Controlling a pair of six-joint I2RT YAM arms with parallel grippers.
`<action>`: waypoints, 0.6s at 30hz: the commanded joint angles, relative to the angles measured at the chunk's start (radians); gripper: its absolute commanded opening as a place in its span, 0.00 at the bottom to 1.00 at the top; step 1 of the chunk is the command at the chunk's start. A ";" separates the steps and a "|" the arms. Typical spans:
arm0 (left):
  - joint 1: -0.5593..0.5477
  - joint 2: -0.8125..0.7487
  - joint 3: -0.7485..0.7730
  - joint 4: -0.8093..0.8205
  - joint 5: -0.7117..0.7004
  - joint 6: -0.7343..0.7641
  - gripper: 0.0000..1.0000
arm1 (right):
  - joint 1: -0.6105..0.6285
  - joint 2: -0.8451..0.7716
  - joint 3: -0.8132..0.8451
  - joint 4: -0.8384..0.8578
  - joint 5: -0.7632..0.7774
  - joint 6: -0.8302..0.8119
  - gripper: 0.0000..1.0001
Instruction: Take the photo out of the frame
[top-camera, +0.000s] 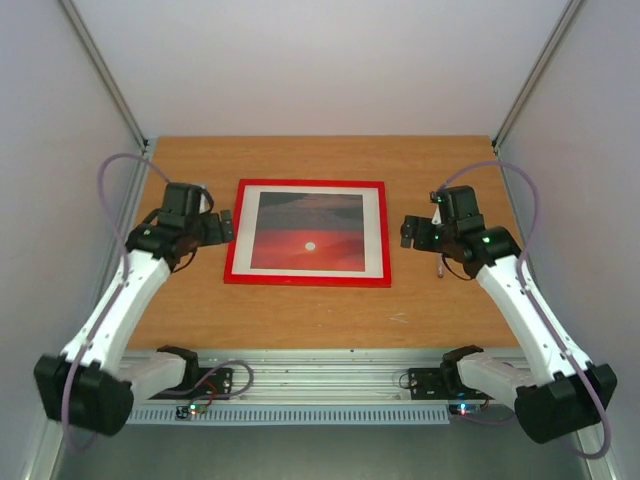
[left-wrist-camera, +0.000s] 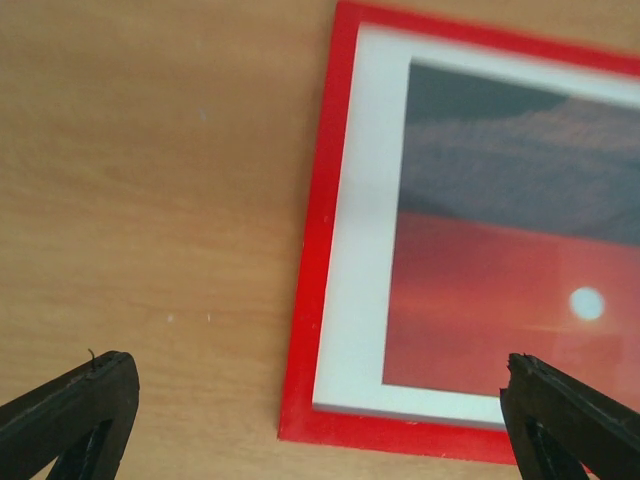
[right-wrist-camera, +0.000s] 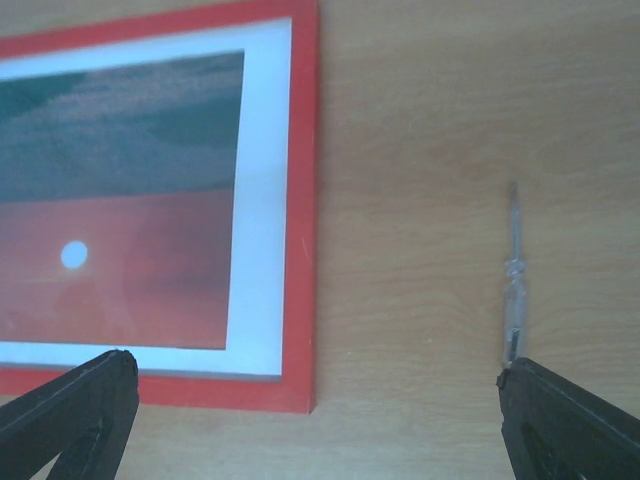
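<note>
You have one frame on the desk — a thin, bright red rectangle lying flat near the middle, between the two arms. Inside it sits one white border sheet, smooth and plain. Inside that is one photo, a flat rectangular print. It has a dark grey band across the top, a red-orange field below and a single small white sun. The photo is in the frame, face up.

The desk is one wooden board, orange-brown with a fine grain.

Your left fingers are two black wedge shapes, spread wide and gripping nothing. They sit just beside the frame's left edge. In the wrist view one tip shows against bare wood and the other against the photo's lower corner.

Your right fingers, also two black wedges, are spread just as wide and are empty. They are near the frame's right edge. One tip shows against the frame's corner and the other against bare wood.

One thin clear tool — slender, like a small screwdriver — lies flat on the wood to the right of the frame. It is apart from the frame and close to the right fingers.
</note>
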 joint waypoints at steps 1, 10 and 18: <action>0.006 0.128 -0.003 -0.023 0.021 -0.059 0.99 | 0.005 0.101 0.005 -0.007 -0.097 0.011 0.99; 0.035 0.361 0.023 -0.030 0.188 -0.030 0.99 | 0.014 0.267 -0.022 0.069 -0.112 -0.012 0.98; 0.054 0.446 0.025 -0.018 0.173 -0.024 0.99 | 0.014 0.399 -0.059 0.161 -0.168 0.008 0.99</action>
